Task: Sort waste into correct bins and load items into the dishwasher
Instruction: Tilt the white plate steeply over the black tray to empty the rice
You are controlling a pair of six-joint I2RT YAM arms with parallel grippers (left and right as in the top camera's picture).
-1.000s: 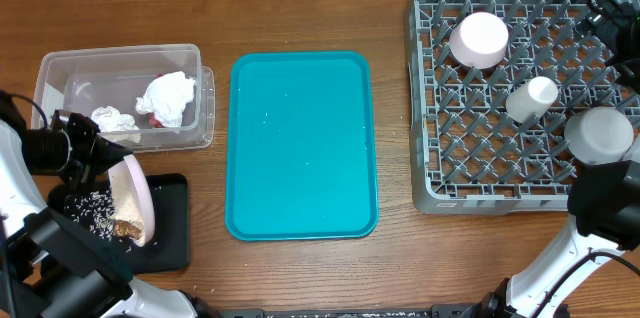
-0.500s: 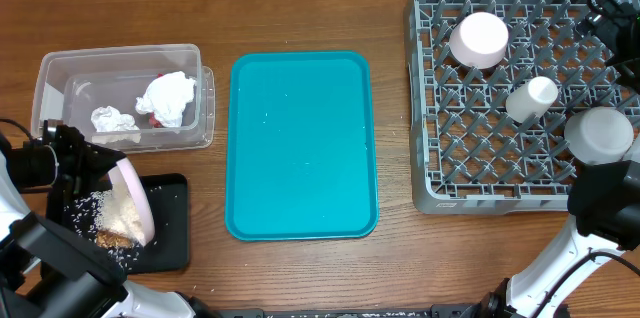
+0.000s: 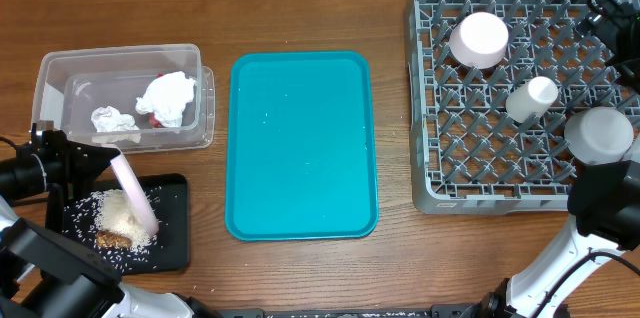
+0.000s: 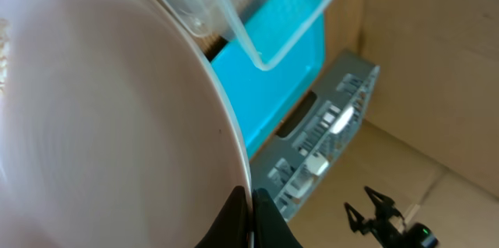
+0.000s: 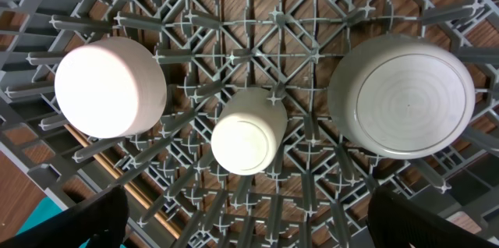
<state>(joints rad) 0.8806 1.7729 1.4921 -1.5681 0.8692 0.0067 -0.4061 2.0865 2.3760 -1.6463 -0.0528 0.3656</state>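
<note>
Left tool (image 4: 251, 217): it is pinching the rim of the plate (image 4: 101, 123), with the two dark fingertips pressing together on the edge at the bottom of the wrist view.
Plate from above: the plate (image 3: 133, 190) is standing steeply on edge, reaching out from the left tool (image 3: 95, 163) over the black tray (image 3: 175, 218).
Waste on the tray: rice grains (image 3: 118, 220) and a brown scrap (image 3: 108, 239) are lying on the black tray, just under the plate's lower edge.
Clear tub (image 3: 120, 55): it is sitting on the bench (image 3: 300, 8) just behind the tray, holding tissues (image 3: 168, 96) with a bit of red wrapper (image 3: 150, 118) showing under them.
Right tool (image 5: 249, 224): its fingers are spreading wide apart, holding nothing, above the dish rack (image 5: 312, 14).
Rack contents: a pink bowl (image 5: 109, 88), cup (image 5: 243, 140) and whitish bowl (image 5: 405, 96) are resting upside down on the pegs.
Teal tray (image 3: 300, 148): it is lying between tub and rack.
Hard to see: the plate is filling the left part of the left wrist view and is cut off by the frame; the right fingers are showing only as dark corners.
</note>
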